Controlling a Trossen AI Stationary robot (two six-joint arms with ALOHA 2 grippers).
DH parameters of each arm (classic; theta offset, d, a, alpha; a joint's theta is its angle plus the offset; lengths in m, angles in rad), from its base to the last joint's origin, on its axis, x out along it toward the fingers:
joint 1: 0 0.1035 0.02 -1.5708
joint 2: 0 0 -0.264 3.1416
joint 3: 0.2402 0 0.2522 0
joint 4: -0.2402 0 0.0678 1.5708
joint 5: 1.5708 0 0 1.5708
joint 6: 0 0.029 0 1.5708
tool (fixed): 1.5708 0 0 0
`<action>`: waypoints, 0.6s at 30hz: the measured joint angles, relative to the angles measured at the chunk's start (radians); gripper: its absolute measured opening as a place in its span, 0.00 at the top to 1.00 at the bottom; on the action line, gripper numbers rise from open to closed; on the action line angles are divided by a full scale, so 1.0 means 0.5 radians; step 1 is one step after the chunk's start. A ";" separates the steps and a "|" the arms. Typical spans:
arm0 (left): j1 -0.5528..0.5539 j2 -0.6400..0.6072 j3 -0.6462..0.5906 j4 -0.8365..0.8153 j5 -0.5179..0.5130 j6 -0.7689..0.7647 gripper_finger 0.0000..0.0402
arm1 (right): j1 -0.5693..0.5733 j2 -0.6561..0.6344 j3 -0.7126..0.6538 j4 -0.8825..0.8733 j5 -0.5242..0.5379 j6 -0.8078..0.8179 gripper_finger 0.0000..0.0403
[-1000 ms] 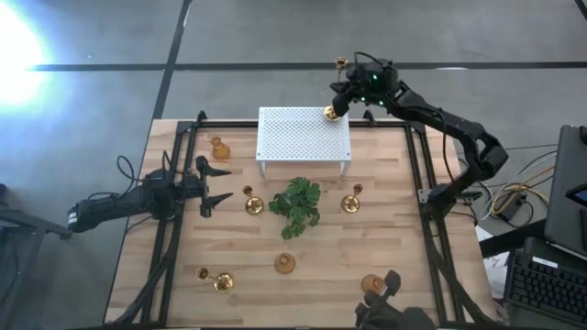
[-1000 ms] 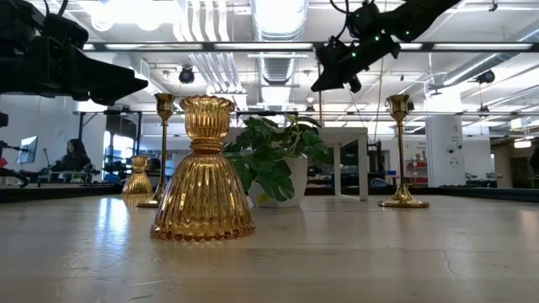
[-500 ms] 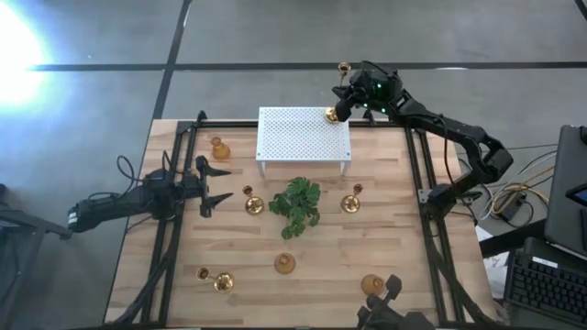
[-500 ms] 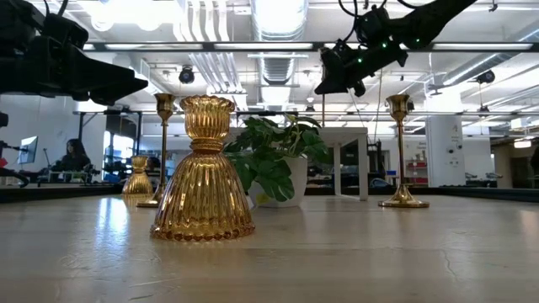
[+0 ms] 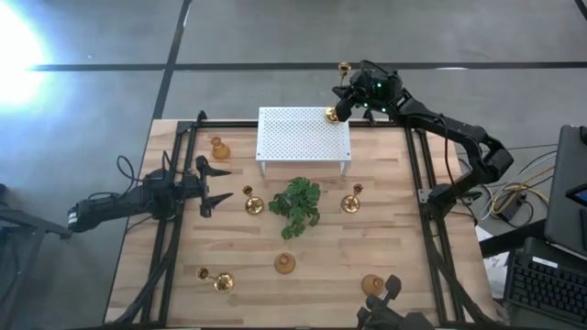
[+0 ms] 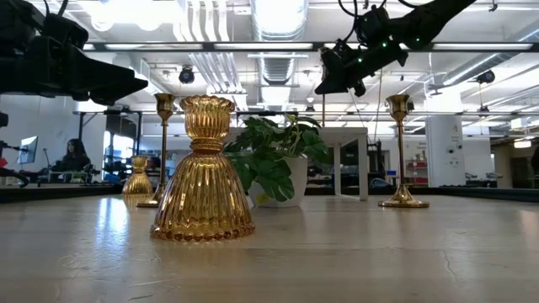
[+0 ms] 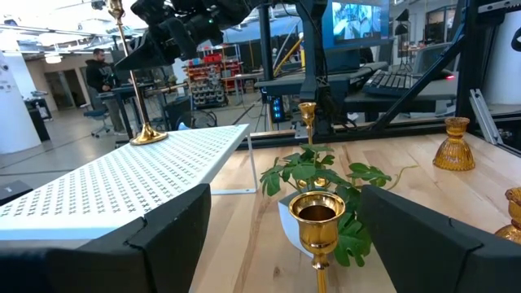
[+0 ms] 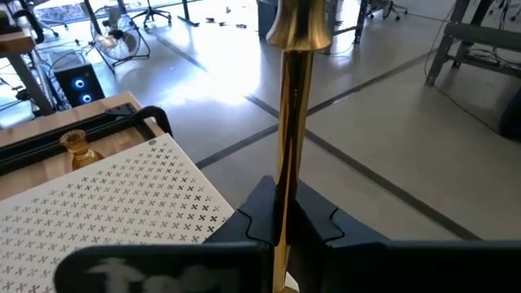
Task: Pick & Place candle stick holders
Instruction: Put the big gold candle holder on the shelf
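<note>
Gleaming gold candle stick holder (image 8: 293, 122), tall thin stem, upright.

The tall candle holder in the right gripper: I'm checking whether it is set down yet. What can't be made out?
- Tall candle holder: right wrist view, its base is hidden behind the right gripper.
- High view: whether the base rests on the white stand or hangs just above cannot be told from overhead.
- Low view: the plant hides part of the stand's top.

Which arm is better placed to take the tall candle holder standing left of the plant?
Left. Its gripper, jaws open, sits right beside that candle holder and faces it. The right gripper is shut on another holder at the white stand.
</note>
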 joint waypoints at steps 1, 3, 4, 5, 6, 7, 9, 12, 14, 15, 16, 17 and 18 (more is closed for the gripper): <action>0.000 0.000 0.000 0.001 0.000 0.000 0.21 | 0.000 0.001 0.000 -0.001 0.000 -0.001 0.97; -0.001 0.000 0.000 0.000 0.000 0.000 0.21 | 0.000 0.001 0.000 -0.004 0.000 0.003 0.97; 0.000 0.000 0.000 0.000 0.000 -0.001 0.21 | 0.000 0.001 0.000 -0.004 -0.001 0.004 0.96; 0.000 0.000 0.000 0.000 0.000 0.000 0.21 | 0.000 0.001 0.000 -0.005 -0.002 0.004 0.96; 0.000 0.000 0.000 0.000 0.000 0.000 0.21 | 0.000 0.001 0.000 -0.006 -0.002 0.004 0.95; -0.001 0.000 0.000 0.000 0.000 0.000 0.21 | 0.001 0.002 0.000 -0.009 -0.003 0.004 0.94; 0.000 0.000 0.000 0.000 0.000 0.000 0.21 | 0.001 0.009 -0.006 -0.048 -0.002 0.005 0.93; -0.001 0.001 0.000 0.000 0.000 0.000 0.21 | 0.000 0.017 -0.010 -0.050 0.002 -0.004 0.91; 0.000 0.001 0.000 0.000 0.000 0.000 0.21 | 0.000 0.011 -0.007 -0.025 0.002 -0.005 0.90; 0.000 0.000 0.000 0.000 0.000 0.000 0.21 | 0.000 0.011 -0.007 -0.025 0.002 -0.009 0.89; 0.000 0.000 0.000 0.001 0.000 0.000 0.21 | 0.000 0.011 -0.007 -0.026 0.002 -0.018 0.88; -0.001 0.000 0.000 0.000 0.000 0.000 0.21 | 0.000 0.011 -0.008 -0.027 0.002 -0.022 0.87; 0.000 0.000 0.000 0.000 0.000 0.000 0.21 | 0.000 0.011 -0.008 -0.026 0.002 -0.028 0.87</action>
